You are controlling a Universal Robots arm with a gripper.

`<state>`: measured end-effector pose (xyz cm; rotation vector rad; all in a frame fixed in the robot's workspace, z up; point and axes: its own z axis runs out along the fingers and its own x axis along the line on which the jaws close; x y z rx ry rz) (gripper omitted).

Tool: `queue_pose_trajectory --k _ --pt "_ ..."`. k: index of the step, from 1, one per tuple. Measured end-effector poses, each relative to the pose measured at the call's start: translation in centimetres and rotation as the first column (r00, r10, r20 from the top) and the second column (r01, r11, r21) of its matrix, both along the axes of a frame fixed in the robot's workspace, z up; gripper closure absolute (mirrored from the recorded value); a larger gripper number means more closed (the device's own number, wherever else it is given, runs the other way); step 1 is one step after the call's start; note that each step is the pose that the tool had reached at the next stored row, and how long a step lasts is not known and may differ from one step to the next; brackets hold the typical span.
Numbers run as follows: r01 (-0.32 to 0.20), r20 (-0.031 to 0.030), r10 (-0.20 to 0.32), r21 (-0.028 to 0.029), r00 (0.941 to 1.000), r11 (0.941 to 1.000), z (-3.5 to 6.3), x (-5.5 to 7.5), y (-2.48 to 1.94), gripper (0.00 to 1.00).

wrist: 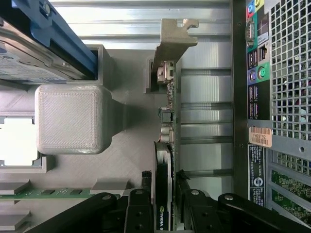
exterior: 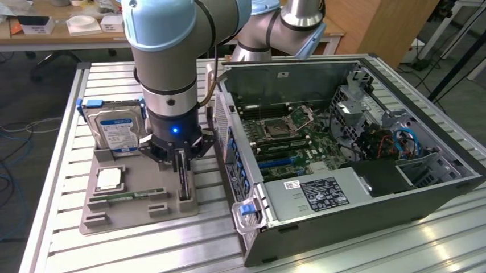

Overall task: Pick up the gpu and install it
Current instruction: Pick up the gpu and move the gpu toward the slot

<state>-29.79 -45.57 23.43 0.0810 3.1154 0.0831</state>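
**Wrist view, edge-on over the gpu: fingers closed on the card**

Gpu (wrist: 169, 116): thin dark card seen along its edge. Grey stamped-metal bracket (wrist: 173, 39) at one end, with a bent tab. Black fingers (wrist: 138, 208) press on both faces, pinching it.

Exterior view: the gpu (exterior: 183, 187) stands upright in a slot of the tray (exterior: 136, 219), on the side nearest the case (exterior: 425, 187). The fingers (exterior: 174, 161) grip its upper edge.

Materials:
- Tray: grey printed plastic with fine layer ridges; a rounded square block (wrist: 70, 119) rises from it.
- Hard drive (exterior: 118, 133): silver, blue-white label, blue plastic rail (wrist: 63, 34), standing upright in the tray.
- Memory stick (exterior: 125, 196): narrow, green, standing on edge in a groove.
- Square chip (exterior: 110, 179): pale metal lid, washed out by glare in the wrist view.
- Case: dark sheet metal, side open, green board (exterior: 288, 142) inside, perforated grille (wrist: 291, 73) at the rear.
- Bench (exterior: 425, 244): ribbed aluminium slats.

Hidden or cut off:
- The card's lower edge sits in the slot.
- The frame edge cuts off the finger bases.
- In the exterior view the arm (exterior: 167, 57) covers part of the drive.

Writing:
- Small green-white mark on the card's edge between the fingers, reading NVIDIA.
- Barcode sticker (wrist: 260, 137) on the case rear, digits too small to read.
- Black label (exterior: 322, 193) with white print on the power supply, unreadable.
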Motion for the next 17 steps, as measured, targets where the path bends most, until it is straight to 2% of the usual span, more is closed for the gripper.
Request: queue_pose_trajectory --k 4,5,17 --pt "0.000 -0.0001 0.000 0.0000 1.0000 1.0000 0.00 0.00 0.00 0.69" --pt "0.000 0.0000 0.000 0.0000 1.0000 1.0000 0.00 0.00 0.00 0.74" --pt "0.000 0.0000 0.000 0.0000 1.0000 1.0000 0.00 0.00 0.00 0.74"
